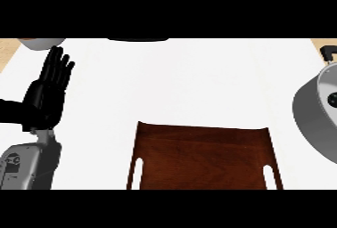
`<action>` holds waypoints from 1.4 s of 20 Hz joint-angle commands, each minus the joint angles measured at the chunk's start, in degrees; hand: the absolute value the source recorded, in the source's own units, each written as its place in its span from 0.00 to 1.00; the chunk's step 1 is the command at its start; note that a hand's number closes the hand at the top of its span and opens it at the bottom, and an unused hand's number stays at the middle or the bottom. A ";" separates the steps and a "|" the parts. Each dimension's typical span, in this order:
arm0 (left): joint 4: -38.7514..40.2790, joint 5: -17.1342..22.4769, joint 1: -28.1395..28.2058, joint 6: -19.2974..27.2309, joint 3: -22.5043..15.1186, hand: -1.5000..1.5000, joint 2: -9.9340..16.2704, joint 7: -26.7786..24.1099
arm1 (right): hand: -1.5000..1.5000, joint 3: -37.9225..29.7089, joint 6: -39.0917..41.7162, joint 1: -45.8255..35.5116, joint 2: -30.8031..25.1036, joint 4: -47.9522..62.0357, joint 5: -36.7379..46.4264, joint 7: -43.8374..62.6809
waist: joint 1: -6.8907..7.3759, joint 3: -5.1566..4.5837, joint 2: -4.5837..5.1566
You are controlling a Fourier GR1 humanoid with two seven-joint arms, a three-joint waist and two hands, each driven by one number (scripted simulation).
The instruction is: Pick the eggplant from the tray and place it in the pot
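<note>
Head view: the left hand (49, 91) rests at the left edge, fingers straight and apart, holding nothing. The right hand is out of frame. The wooden tray (201, 156), lower centre, looks bare; no eggplant shows. The pot (317, 116) sits at the right edge, so progress cannot be judged.

Only the left hand (47, 95) shows, at the view's left edge. It is black, held flat with its fingers (58, 67) straight and close together, pointing toward the far side of the surface, holding nothing. Below it the grey left forearm (26, 165) comes in from the lower left corner. The right hand is out of sight.
</note>
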 commanded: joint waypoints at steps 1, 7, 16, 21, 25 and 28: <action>-2.91 -0.22 2.57 -0.35 -0.99 0.50 -0.26 0.99 | 0.00 -1.73 4.13 -4.80 -0.14 3.80 -3.50 -4.36 | 0.06 0.37 -0.06; -1.12 0.00 0.97 -0.18 0.77 0.50 0.69 0.33 | 0.00 -8.12 12.22 -5.51 0.00 4.75 -12.59 -0.87 | -0.84 0.30 -0.19; -0.69 1.76 0.98 -1.89 1.88 0.50 1.49 0.88 | 0.00 -17.54 20.35 -8.03 -6.72 16.65 -22.27 1.24 | -0.22 0.41 0.11; 1.44 -0.70 -0.50 -0.15 0.23 0.50 -0.36 -1.73 | 0.00 -20.15 24.29 -7.63 -12.80 23.15 -24.27 -0.92 | 0.27 0.61 0.65; 0.80 -1.94 -0.18 1.19 -1.87 0.50 -2.36 -0.79 | 0.00 -21.53 27.00 -6.36 -15.99 24.31 -25.97 -1.45 | 0.23 0.72 0.67; 0.33 -0.26 0.30 0.17 -0.19 0.50 -1.39 -1.05 | 0.00 -22.84 27.53 -4.10 -17.12 24.96 -27.30 -2.73 | 0.19 0.81 0.69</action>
